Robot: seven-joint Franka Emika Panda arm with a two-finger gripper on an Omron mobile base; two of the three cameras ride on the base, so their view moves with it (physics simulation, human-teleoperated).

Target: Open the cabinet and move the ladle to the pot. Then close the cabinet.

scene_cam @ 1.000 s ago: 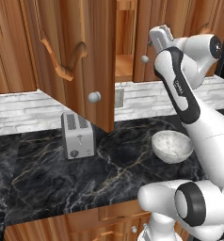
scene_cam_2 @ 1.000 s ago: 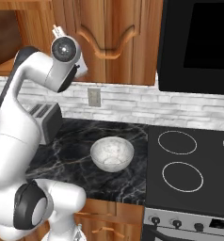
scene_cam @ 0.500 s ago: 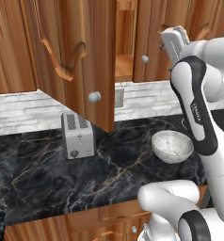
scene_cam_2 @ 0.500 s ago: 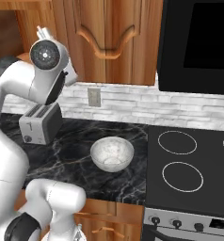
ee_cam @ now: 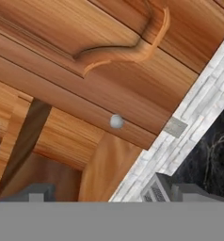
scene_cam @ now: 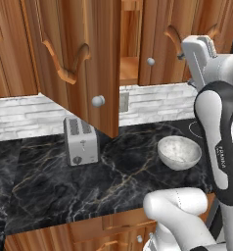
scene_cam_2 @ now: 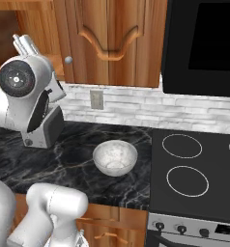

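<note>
Cabinet [scene_cam: 84, 59] left door stands open, right door closed. Gripper [scene_cam: 199, 49] raised near it; grip state indeterminable.

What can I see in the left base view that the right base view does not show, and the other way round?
Left base view: the cabinet's open left door, swung out over the counter, and the front of the toaster.

Right base view: the black stove with its ring burners, and the dark panel above it.

Both: the white speckled bowl on the black marble counter, the closed right door with its round knob, and the wall outlet.
</note>
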